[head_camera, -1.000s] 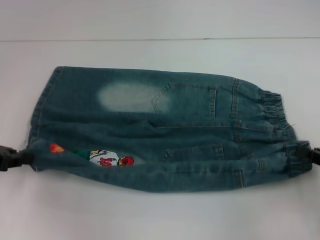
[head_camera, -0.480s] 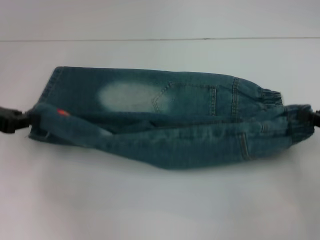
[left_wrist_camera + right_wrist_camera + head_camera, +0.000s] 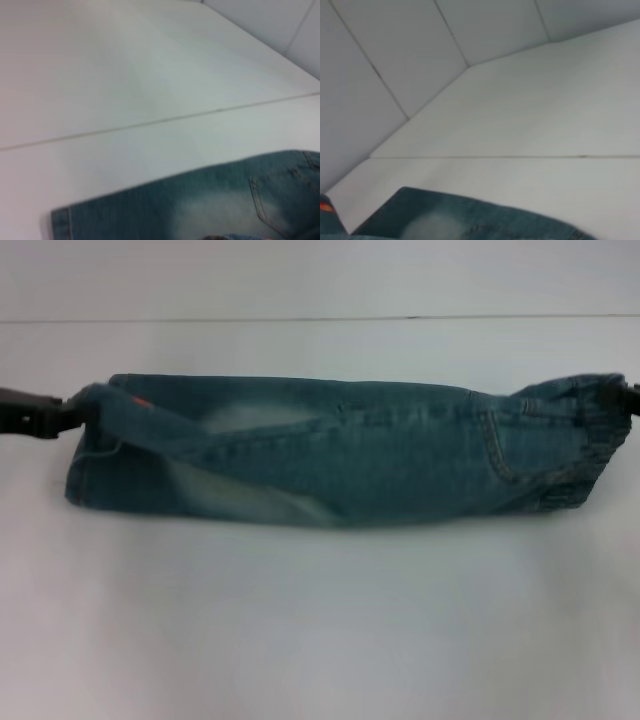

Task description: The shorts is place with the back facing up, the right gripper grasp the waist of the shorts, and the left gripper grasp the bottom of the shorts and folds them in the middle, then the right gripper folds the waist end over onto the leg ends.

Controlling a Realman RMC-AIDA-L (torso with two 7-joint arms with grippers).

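- At the left edge of the head view, above the middle, the left gripper (image 3: 45, 412) is seen; its fingers are closed on the bottom of the shorts (image 3: 95, 405), a pinched corner of hem held a little above the desk (image 3: 320, 640).
- In the left wrist view only the desk and a flat stretch of denim with a pale faded patch are shown; the fingers themselves are not in that picture.
- Across the middle of the head view the shorts (image 3: 330, 455) are laid as a long narrow band, doubled lengthwise, the near half brought over the far half. The long axis is seen to run from frame left to frame right, from one gripper straight to the other.
- The lengthwise fold is judged to be nearly or fully made, though the carried edge is not yet let go.
- At the right edge, slightly higher in the frame, the right gripper (image 3: 630, 398) is barely shown; its fingers are judged to be closed on the waist (image 3: 590, 400), which is lifted and bunched there.
- For the second fold the waist end is to be carried along that long axis toward the leg ends (image 3: 85, 475) at frame left. The right gripper is already at the waist, so it is the one placed for that move, while the leg ends lie well apart from it, beside the left gripper.
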